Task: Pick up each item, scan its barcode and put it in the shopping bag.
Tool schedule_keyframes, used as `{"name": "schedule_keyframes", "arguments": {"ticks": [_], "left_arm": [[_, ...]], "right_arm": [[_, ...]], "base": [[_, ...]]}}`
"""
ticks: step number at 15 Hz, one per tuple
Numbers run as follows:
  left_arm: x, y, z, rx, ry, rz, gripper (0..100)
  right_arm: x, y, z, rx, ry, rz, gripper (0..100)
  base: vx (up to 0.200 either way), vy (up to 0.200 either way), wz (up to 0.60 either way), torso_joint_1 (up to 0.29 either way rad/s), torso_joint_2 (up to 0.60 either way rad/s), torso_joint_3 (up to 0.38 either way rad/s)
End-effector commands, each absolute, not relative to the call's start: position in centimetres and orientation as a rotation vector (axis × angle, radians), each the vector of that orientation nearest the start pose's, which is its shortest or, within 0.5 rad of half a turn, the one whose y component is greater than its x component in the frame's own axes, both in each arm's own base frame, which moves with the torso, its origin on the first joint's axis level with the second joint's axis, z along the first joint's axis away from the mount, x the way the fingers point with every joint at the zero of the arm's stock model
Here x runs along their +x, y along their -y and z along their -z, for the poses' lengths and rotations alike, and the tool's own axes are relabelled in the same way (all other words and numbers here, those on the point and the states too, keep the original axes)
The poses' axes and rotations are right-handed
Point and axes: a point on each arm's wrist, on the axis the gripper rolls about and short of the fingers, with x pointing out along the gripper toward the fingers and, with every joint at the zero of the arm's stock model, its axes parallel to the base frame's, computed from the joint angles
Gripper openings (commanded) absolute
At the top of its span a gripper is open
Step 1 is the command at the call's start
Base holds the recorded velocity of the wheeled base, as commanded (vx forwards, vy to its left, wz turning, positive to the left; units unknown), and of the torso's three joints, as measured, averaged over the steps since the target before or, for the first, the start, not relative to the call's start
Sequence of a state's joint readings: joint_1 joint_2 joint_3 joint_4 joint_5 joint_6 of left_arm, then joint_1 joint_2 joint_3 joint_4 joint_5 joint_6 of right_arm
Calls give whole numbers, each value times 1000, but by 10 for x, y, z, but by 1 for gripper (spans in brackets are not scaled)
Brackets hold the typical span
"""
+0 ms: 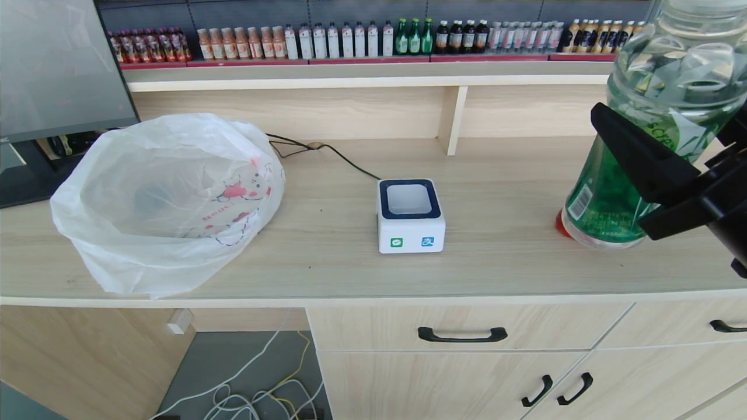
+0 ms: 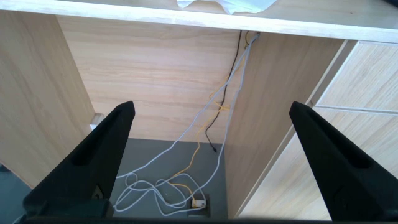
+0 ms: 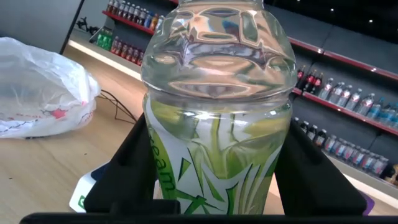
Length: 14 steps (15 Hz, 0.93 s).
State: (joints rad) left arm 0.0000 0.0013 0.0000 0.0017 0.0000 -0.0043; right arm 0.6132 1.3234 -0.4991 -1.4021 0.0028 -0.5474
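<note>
One green bottle (image 1: 607, 198) in right tool (image 3: 217, 155)

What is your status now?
Right gripper shut on green bottle, right of scanner. Left gripper open, below counter. Shopping bag open, left. Nothing between bottle and scanner.

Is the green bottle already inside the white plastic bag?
No, the green bottle is clamped in the right gripper at the counter's right end, well apart from the shopping bag.
</note>
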Motion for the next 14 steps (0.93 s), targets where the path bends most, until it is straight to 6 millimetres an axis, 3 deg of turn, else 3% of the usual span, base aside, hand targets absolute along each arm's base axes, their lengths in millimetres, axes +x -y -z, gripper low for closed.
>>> {"name": "schedule_keyframes", "arguments": {"ticks": [1,4,14], "left_arm": [[-23,0,-75,-6,-3,0,100],[-23,0,-75,-6,-3,-2,100],[-23,0,-75,-8,-3,-2,100]], "right_arm": [[152,-107,-269,-339,702,-428,0],[153,-108,-270,-324,700,-433,0],[151,-106,-271,-315,704,-433,0]], "base": [[0,0,0,0,0,0],[0,0,0,0,0,0],[0,200,0,3,2,3]]}}
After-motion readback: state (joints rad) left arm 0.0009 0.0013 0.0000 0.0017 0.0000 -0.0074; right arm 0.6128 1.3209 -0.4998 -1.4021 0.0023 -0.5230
